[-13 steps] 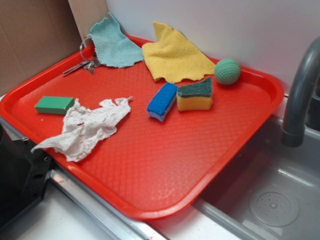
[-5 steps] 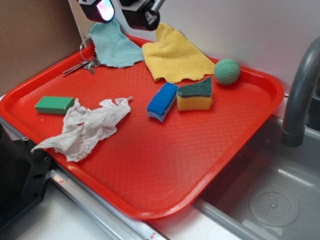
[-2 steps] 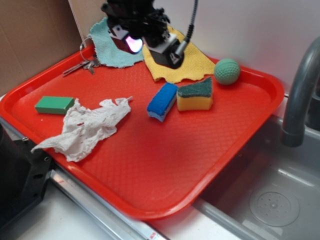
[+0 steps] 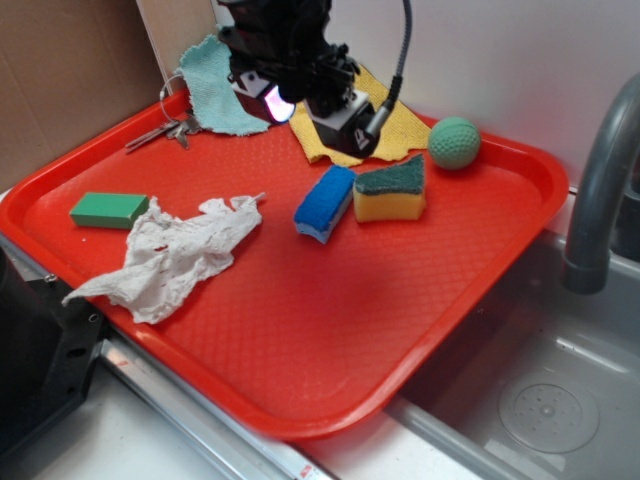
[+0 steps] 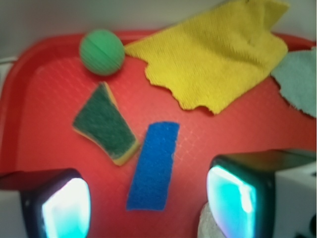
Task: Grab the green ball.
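**Green ball ungrabbed**

Small dimpled sea-green ball (image 4: 455, 142) resting at far corner of red plastic tray (image 4: 330, 330), beside yellow cloth (image 5: 213, 59). Black gripper (image 4: 300, 95) above cloth, well apart, fingers spread, empty. Approach, descent, closing all left.

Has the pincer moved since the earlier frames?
Yes. The pincer came in from the top edge, down and right over the yellow cloth, toward the green ball.

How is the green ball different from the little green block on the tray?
The green ball is round and dimpled; the green block is flat, smooth and rectangular. The ball is a pale sea-green, the block a brighter green. The ball sits at the tray's far edge near the wall, the block at the opposite side. Both lie untouched.
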Motion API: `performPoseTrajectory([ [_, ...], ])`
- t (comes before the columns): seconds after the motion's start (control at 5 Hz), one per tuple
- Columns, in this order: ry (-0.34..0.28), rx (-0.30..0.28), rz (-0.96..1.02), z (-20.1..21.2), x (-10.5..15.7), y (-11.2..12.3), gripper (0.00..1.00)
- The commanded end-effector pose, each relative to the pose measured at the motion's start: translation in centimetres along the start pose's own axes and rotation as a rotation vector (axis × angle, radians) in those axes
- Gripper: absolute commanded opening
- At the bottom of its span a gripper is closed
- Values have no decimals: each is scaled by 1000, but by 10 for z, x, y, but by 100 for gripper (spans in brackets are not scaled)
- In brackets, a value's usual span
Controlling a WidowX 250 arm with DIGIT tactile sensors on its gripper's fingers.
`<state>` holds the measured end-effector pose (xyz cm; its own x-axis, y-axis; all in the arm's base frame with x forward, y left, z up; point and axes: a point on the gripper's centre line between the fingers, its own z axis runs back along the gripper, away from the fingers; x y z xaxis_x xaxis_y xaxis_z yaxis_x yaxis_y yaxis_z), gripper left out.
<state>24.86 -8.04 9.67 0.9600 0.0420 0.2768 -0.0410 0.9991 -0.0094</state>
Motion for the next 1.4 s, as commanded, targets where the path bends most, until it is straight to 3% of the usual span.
performPoseTrajectory([
  [0.0,-36,-15,-4,10,18,-5,100],
  [0.4,-36,-15,-4,10,18,-5,100],
  [0.8,-15,31,-55,-8,76,-17,100],
  [1.2,-12,50,-112,-42,101,-26,100],
])
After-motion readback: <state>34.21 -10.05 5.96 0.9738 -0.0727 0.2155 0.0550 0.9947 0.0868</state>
